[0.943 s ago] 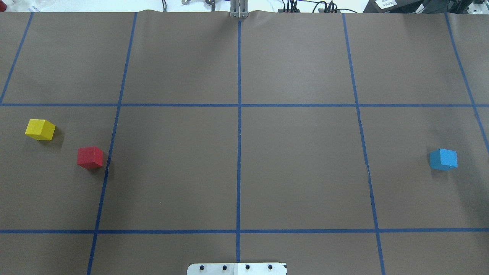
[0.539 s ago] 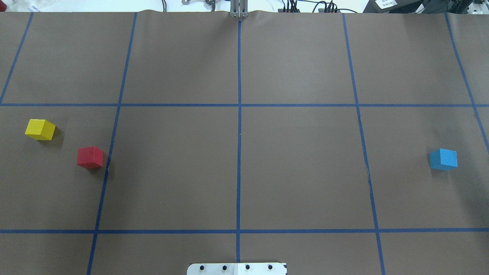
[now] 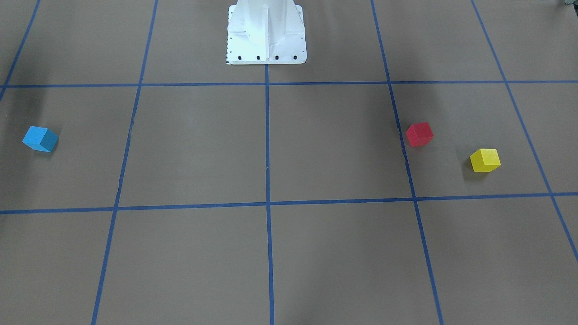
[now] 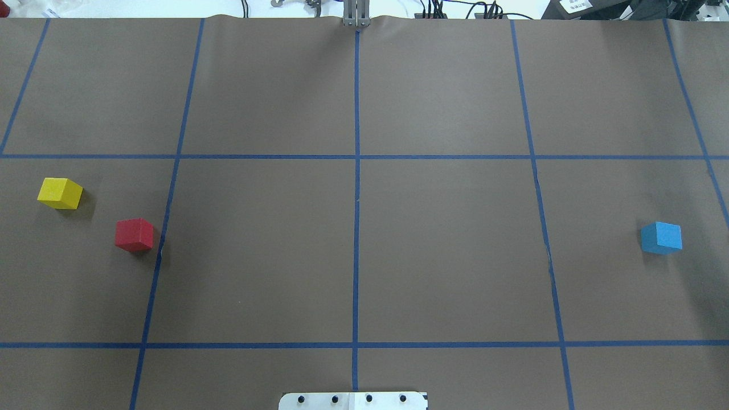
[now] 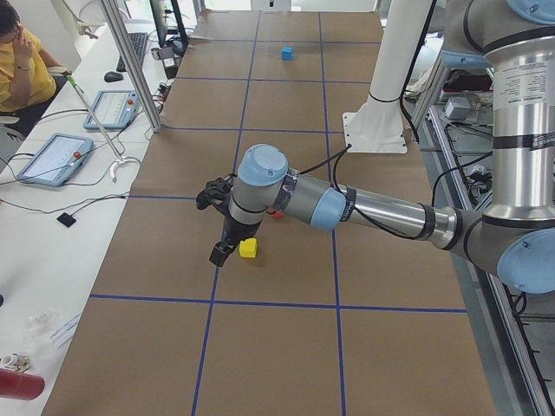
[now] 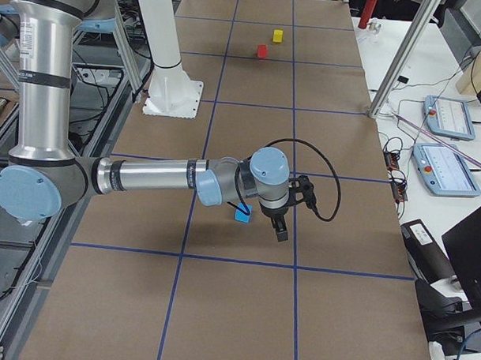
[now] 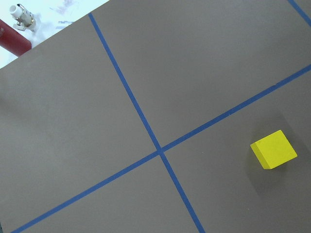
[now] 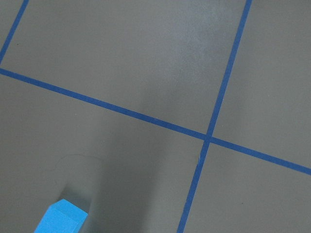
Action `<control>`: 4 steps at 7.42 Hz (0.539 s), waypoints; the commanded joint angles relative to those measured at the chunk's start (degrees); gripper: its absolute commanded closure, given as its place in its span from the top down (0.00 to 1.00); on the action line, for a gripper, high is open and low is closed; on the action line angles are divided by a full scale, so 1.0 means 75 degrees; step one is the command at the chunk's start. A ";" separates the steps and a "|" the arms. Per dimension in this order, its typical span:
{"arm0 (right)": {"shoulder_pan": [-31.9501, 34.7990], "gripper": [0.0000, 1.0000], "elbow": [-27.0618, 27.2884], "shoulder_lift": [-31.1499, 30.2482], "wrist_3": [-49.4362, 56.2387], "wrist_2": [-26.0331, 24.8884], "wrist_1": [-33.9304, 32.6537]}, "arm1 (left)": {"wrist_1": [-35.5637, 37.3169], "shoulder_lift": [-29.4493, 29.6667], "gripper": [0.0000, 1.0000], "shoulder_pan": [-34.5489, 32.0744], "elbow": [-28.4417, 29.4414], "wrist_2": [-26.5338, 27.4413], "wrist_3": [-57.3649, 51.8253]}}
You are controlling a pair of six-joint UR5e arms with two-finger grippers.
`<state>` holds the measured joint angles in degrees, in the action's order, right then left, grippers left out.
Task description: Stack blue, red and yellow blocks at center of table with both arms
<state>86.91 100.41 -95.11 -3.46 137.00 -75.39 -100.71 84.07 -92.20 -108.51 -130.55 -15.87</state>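
The yellow block [image 4: 60,193] and the red block [image 4: 134,234] sit apart on the table's left side. The blue block [image 4: 660,237] sits at the far right. None is at the center. My left gripper [image 5: 220,251] hangs above the table just beside the yellow block [image 5: 249,248], which shows in the left wrist view [image 7: 273,149]. My right gripper [image 6: 280,231] hangs close to the blue block [image 6: 242,216], which shows in the right wrist view [image 8: 61,217]. Both grippers show only in the side views; I cannot tell whether they are open or shut.
Blue tape lines [image 4: 356,199] divide the brown table into squares. The white robot base plate [image 4: 353,400] stands at the near edge. A metal post [image 5: 130,69], tablets and a seated operator [image 5: 22,61] are along the far side. A red bottle [image 7: 14,41] lies off the table's end.
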 commanded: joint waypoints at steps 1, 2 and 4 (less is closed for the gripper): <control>-0.1163 0.99 0.0089 -0.0557 -0.3528 -0.0532 0.2327 | -0.0049 0.0018 1.00 0.0001 -0.0016 -0.0008 -0.0017; -0.1948 0.99 0.0101 -0.0932 -0.4787 -0.1186 0.3373 | -0.0049 0.0029 1.00 0.0001 -0.0051 -0.0008 -0.0017; -0.3354 0.98 0.0217 -0.1403 -0.6491 -0.2521 0.4259 | -0.0061 0.0029 1.00 0.0001 -0.0063 -0.0020 -0.0017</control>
<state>68.81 101.52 -103.22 -43.25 124.79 -48.51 -101.09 84.27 -92.20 -108.91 -130.63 -15.99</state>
